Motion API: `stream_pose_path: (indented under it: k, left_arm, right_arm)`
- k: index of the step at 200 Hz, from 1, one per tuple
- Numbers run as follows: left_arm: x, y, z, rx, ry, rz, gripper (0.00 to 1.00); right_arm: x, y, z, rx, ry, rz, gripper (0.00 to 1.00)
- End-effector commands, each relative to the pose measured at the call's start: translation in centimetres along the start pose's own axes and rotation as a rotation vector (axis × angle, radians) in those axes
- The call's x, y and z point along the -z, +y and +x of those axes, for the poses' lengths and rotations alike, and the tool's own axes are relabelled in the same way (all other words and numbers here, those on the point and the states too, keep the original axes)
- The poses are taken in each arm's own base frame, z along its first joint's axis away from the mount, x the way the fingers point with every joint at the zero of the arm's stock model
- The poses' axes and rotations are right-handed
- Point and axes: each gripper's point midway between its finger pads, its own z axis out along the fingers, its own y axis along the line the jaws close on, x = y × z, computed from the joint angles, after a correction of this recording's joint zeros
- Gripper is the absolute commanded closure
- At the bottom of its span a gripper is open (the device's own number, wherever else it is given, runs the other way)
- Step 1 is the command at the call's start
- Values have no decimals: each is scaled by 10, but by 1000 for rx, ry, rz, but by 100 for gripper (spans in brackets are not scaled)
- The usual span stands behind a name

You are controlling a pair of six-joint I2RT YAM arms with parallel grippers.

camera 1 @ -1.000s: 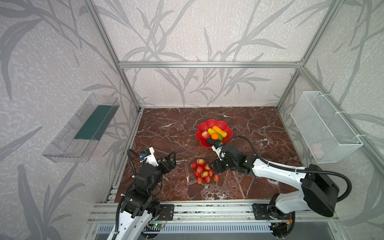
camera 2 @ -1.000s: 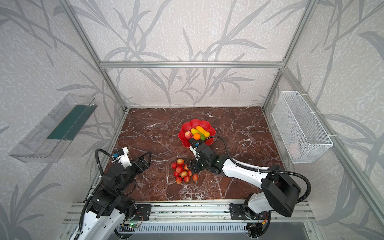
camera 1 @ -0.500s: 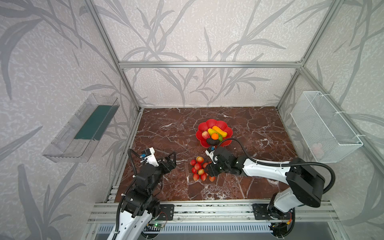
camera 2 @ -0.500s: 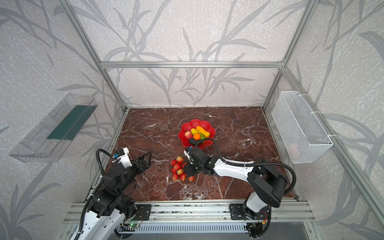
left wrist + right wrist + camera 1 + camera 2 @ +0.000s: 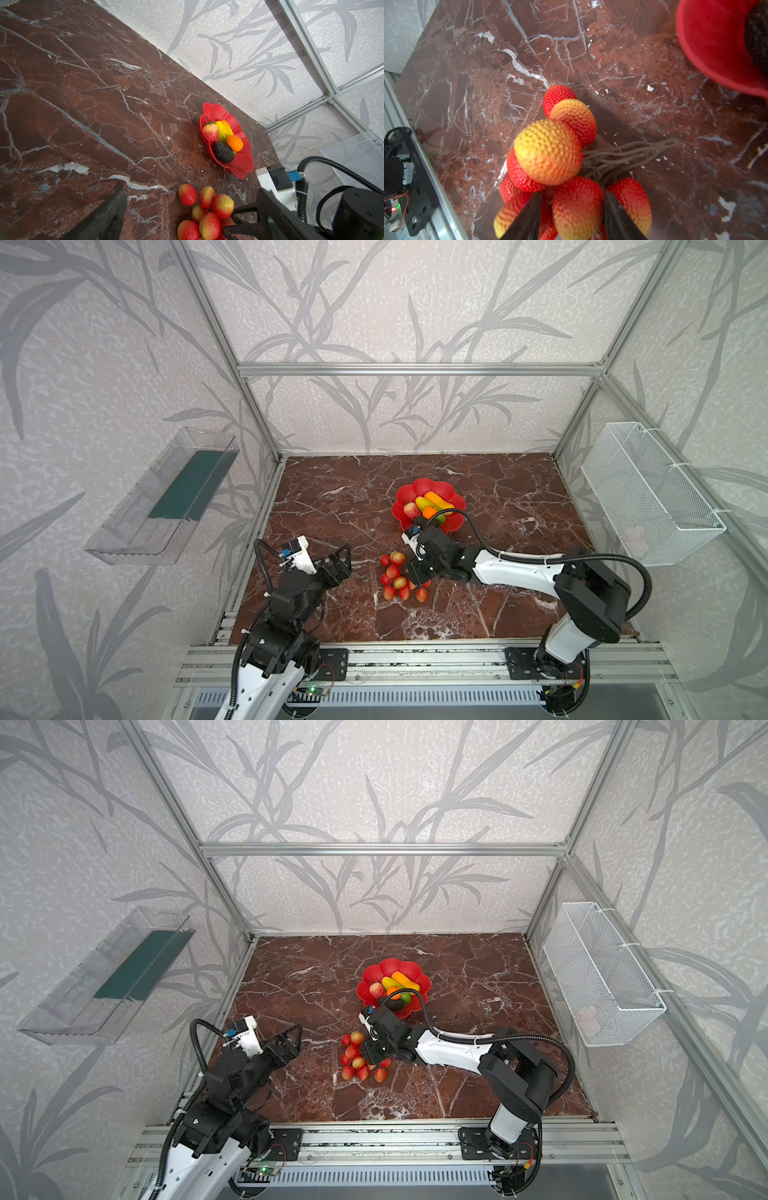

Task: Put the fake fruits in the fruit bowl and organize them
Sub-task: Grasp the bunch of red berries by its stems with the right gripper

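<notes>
**Marble table (image 5: 332, 497), one fruit left off the dish**

At the left, the left gripper (image 5: 341, 562) hangs spread wide and empty, well apart from the fruit. Near the middle, the cluster of red-pink balls (image 5: 397, 576) lies on the marble. Its long axis runs from far-left to near-right in both top views. The right wrist view shows its brown stems (image 5: 629, 151) trailing toward the bowl's side. The right gripper (image 5: 417, 580) sits low over the cluster, jaws narrow. Its fingers (image 5: 527, 216) press either flank of one ball: a pinch, it seems, not yet a lift. Further back, the fruit bowl (image 5: 405, 493) holds the other fruits, the avocado (image 5: 222, 152) nearest. The next move calls for a lift clear of the rim, then a set-down in the bare room left.
</notes>
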Motion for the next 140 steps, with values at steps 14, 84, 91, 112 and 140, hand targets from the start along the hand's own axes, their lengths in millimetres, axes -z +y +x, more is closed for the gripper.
stream_pose_path:
  k: [14, 84, 91, 112, 140]
  left_arm:
    - [3, 7, 0, -4, -11, -29, 3]
    - [3, 9, 0, -2, -17, -31, 3]
    - [3, 9, 0, -2, -17, -29, 3]
    - [3, 8, 0, -2, -18, -28, 3]
    - [4, 9, 0, -4, -16, -30, 3]
  right_arm:
    - [-5, 1, -3, 8, 1, 0, 63]
    - [5, 4, -3, 12, 4, -5, 48]
    - [5, 4, 0, 10, 9, -6, 46]
    - [8, 9, 0, 10, 1, -16, 46]
    - [21, 17, -3, 43, -25, -5, 46]
